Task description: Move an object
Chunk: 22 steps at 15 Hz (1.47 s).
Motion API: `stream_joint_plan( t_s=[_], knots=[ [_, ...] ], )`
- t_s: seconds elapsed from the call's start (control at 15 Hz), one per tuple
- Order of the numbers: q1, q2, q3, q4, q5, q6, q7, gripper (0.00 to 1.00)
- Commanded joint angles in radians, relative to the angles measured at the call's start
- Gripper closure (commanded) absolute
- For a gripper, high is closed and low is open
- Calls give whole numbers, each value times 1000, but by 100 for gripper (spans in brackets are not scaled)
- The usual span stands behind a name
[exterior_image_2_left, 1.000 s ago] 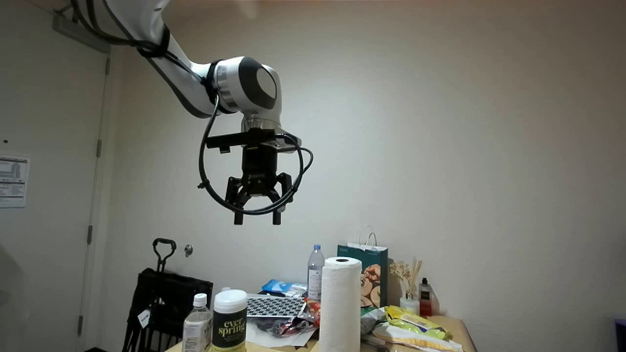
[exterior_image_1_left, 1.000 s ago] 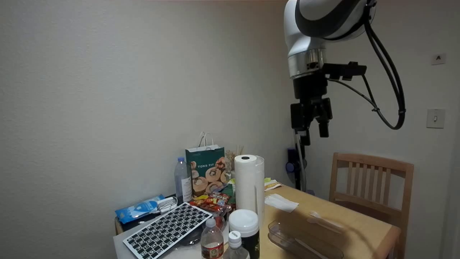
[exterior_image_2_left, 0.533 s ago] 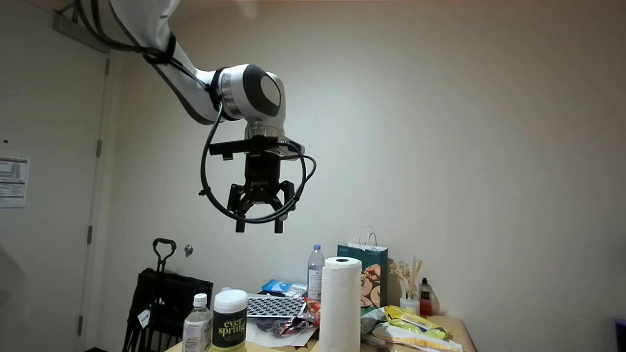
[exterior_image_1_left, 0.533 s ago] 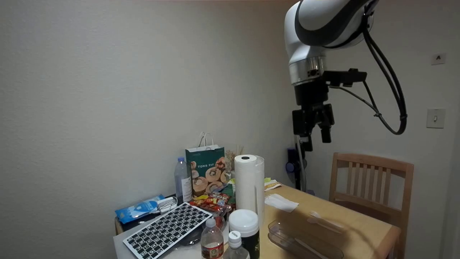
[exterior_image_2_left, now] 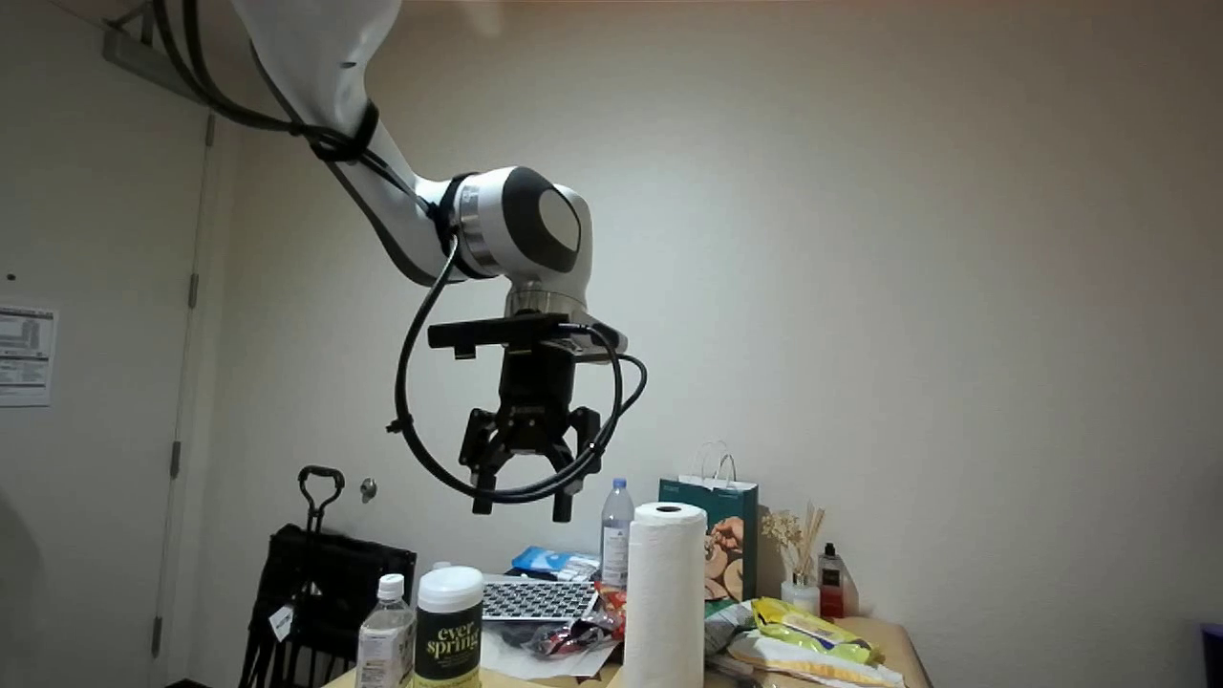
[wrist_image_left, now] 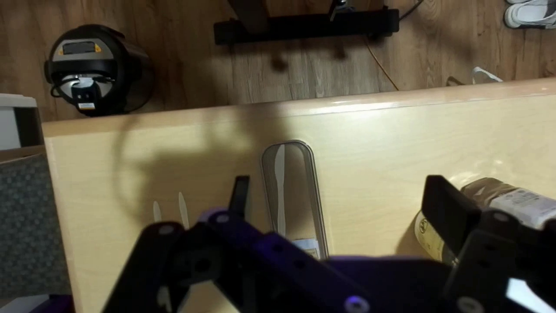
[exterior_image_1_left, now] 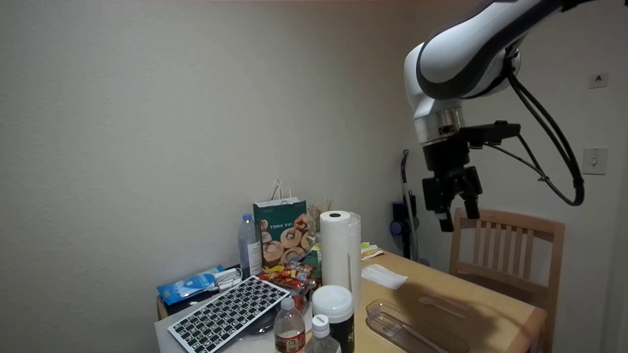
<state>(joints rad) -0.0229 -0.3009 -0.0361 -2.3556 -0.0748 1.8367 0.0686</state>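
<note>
The task names no particular object. A clear narrow tray (exterior_image_1_left: 384,324) lies on the table; it also shows in the wrist view (wrist_image_left: 319,204). A white plastic knife (wrist_image_left: 280,182) lies inside it, with a small pale packet (wrist_image_left: 307,244) partly hidden by the gripper. Loose white cutlery (exterior_image_1_left: 444,306) lies beside the tray, and its tips show in the wrist view (wrist_image_left: 183,208). My gripper (exterior_image_1_left: 459,221) is open and empty, pointing down high above the table. It also shows in an exterior view (exterior_image_2_left: 522,509) and in the wrist view (wrist_image_left: 338,182).
A paper towel roll (exterior_image_1_left: 336,250), a black canister with a white lid (exterior_image_1_left: 333,314) and bottles (exterior_image_1_left: 289,326) stand on the table. Behind them are a green bag (exterior_image_1_left: 282,230) and a checkered board (exterior_image_1_left: 229,314). A wooden chair (exterior_image_1_left: 508,215) stands at the table's end.
My gripper has moved down toward the table, and to the right in both exterior views. It stays open. The objects on the table have not moved.
</note>
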Motion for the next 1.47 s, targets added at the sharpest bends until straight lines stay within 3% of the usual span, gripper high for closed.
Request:
stream_joint_plan(
  t_s=[0.0, 0.47, 1.13, 1.4],
  knots=[
    [-15, 0, -1, -14, -11, 6, -2, 0],
    [-16, 17, -1, -21, -10, 25, -8, 0],
    [-72, 227, -65, -112, -42, 208, 8, 0],
    [-70, 240, -65, -98, -22, 182, 0, 0]
  ],
)
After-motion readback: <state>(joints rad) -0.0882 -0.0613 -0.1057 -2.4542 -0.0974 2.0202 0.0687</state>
